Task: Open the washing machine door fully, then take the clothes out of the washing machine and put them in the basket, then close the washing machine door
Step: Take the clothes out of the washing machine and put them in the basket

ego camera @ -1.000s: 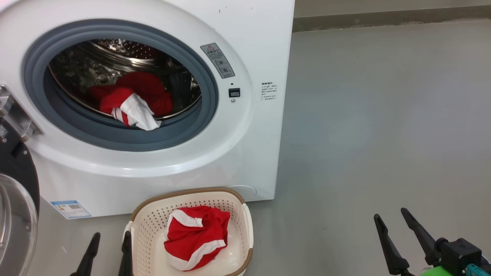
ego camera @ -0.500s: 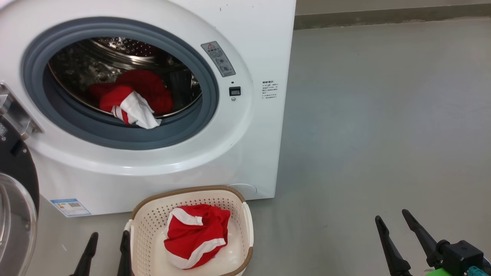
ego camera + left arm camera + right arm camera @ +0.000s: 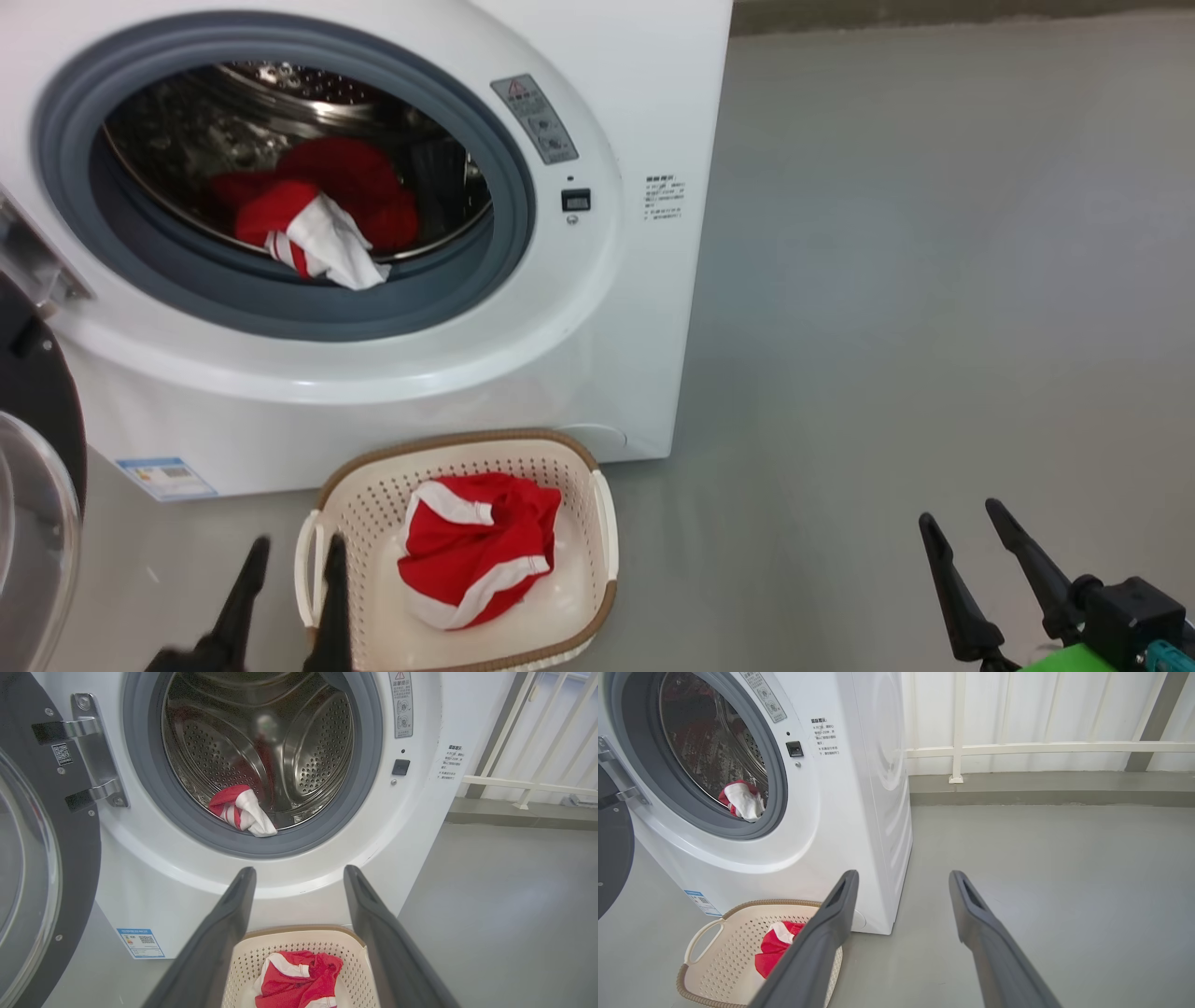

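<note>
Left wrist view: left pincer (image 3: 300, 870) wide apart, empty; clothes (image 3: 240, 809) look soft, light, so pinch that white fold.

All views, apparently, toward washing machine (image 3: 607, 355)

Bright, even light; the drum (image 3: 322, 746) glares, the left end effector (image 3: 297, 541) seems motion-blurred.

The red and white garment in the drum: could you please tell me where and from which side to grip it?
Probably the white flap draping onto the grey gasket, the frontmost, loosest part. Come straight in through the open front with the left gripper, fingers either side of the flap.
</note>
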Controlling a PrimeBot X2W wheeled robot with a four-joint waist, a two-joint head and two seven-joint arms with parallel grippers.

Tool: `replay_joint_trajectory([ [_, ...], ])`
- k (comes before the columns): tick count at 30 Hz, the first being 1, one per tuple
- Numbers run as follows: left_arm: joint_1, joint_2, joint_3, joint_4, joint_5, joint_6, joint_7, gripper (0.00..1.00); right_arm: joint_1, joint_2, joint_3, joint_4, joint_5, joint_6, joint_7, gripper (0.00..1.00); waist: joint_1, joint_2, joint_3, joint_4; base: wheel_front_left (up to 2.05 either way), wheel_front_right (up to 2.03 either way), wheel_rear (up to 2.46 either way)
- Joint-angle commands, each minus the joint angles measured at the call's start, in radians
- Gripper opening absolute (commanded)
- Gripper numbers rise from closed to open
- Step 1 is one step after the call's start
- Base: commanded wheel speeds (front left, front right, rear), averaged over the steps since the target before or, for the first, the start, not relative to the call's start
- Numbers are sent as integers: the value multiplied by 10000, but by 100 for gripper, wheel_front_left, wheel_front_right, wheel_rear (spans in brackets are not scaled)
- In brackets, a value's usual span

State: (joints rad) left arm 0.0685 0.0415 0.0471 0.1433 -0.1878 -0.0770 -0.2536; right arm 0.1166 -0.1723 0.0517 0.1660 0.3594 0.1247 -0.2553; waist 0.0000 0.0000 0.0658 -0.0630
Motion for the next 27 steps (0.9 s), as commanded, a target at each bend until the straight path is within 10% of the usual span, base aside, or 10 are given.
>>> replay_joint_trajectory([
  [1,-963,87,93,121,-27,124,-82,100,-515,-106,182,-291,-42,60,-65,100,0,0,455,82,0,0,0],
  [27,-9454,562,61,6978,-283,313,-82,100,-2820,401,530,-396,160,60,-65,100,0,0,3848,-550,0,0,0],
])
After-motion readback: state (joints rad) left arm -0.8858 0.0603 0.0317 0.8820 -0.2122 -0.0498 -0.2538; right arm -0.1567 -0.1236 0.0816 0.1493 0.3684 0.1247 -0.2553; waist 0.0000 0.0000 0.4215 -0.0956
